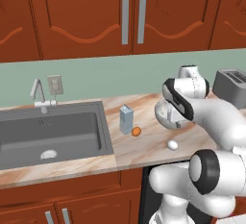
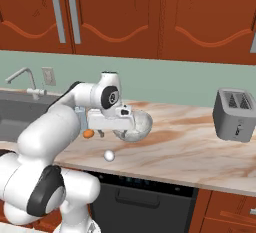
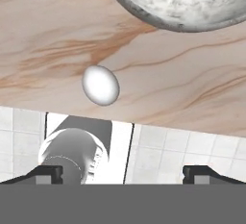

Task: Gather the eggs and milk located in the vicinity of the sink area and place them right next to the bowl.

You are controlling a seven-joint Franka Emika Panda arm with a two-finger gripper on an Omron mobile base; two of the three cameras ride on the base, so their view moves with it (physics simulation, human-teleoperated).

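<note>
The pale blue milk carton stands on the counter right of the sink, with the orange-brown egg beside its base. The white egg lies alone nearer the counter's front edge. The white-grey bowl sits just behind my hand, partly covered by the arm in the left base view. My gripper hangs open above the counter between bowl and white egg, holding nothing. In the hand view the white egg lies ahead of the spread fingertips, and the bowl is beyond it.
A grey toaster stands at the counter's far right. The chrome faucet rises behind the sink. Red cabinets hang above and a dark dishwasher front sits under the counter edge. Bare marble counter stretches between bowl and toaster.
</note>
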